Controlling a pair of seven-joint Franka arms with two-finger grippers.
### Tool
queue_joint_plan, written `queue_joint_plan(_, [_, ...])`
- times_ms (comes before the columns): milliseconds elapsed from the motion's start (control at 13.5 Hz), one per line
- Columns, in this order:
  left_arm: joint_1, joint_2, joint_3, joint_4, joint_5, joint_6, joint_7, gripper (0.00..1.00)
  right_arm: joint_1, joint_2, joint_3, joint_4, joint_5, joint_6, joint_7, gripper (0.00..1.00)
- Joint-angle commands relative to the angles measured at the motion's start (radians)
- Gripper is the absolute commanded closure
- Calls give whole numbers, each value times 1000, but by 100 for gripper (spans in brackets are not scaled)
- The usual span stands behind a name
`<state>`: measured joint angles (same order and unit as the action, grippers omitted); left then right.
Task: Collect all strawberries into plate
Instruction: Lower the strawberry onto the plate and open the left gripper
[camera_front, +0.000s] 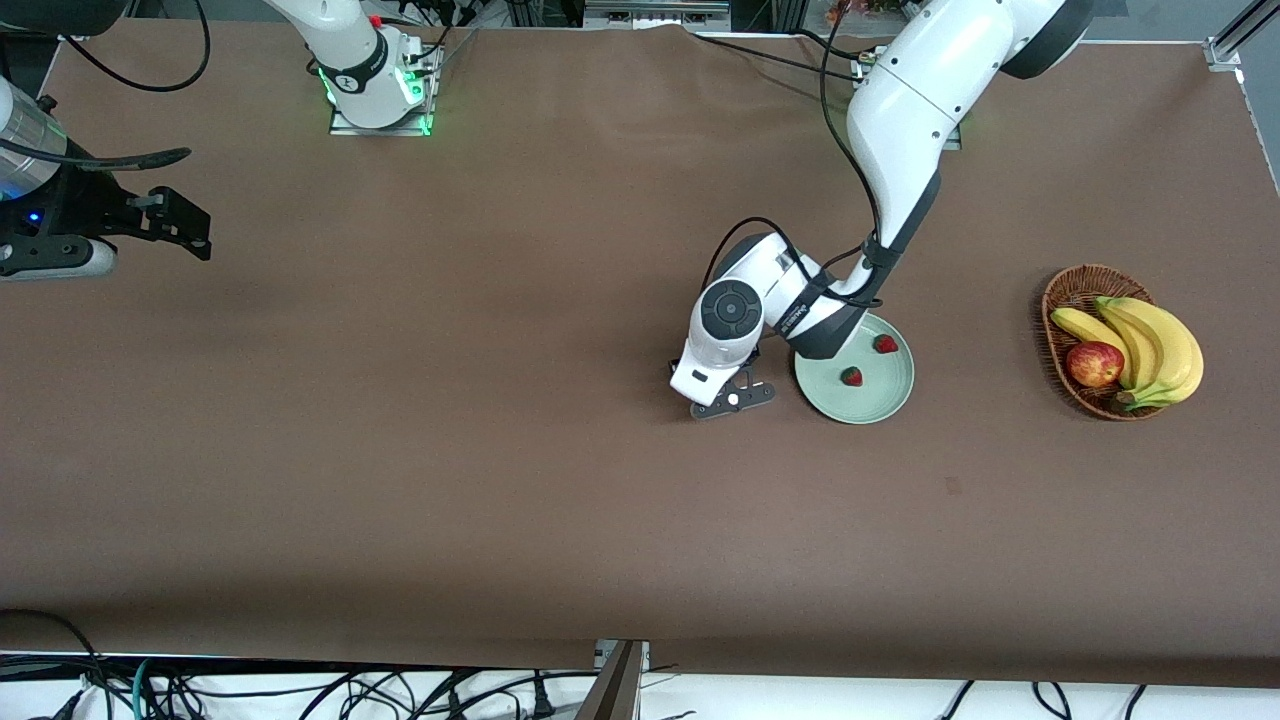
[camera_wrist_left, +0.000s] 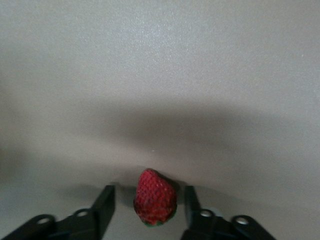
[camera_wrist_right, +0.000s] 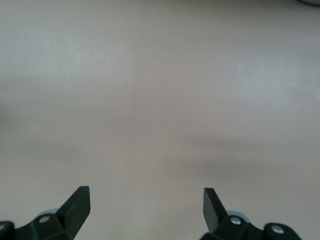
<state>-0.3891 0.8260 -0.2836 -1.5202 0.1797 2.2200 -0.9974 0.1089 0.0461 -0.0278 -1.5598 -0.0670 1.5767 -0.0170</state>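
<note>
Strawberries first: one red berry (camera_wrist_left: 155, 204) sits between the left gripper (camera_wrist_left: 149, 206)'s spread fingers, low on the brown table (camera_front: 500, 480) just beside the plate (camera_front: 880, 405), toward the right arm's end of it. That gripper (camera_front: 725, 398) blocks the berry from the front camera. On the pale mint-green plate lie two more, tiny and red with green tops: one (camera_front: 851, 376) nearer the camera, one (camera_front: 885, 344) farther. Toward the left arm's end, a wicker basket (camera_front: 1062, 300) holds bananas (camera_front: 1160, 345) and an apple (camera_front: 1094, 364). The right gripper (camera_wrist_right: 146, 207) waits, fingers wide apart, over bare table
</note>
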Motion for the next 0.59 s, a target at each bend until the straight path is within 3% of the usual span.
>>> queue_joint_plan(0, [-2,-11,6,-2,23,-2,-12,96,-5,-5,-11,-12,1,-14,-17,0])
queue_joint_plan(222, [15,-31,6,5,23,-48,0,100,-3,1,-11,-9,1,-12,-15,0])
queue_joint_plan(518, [103,-122,6,37,23,-339,237,100,-2,1,-8,-9,1,-14,-9,0])
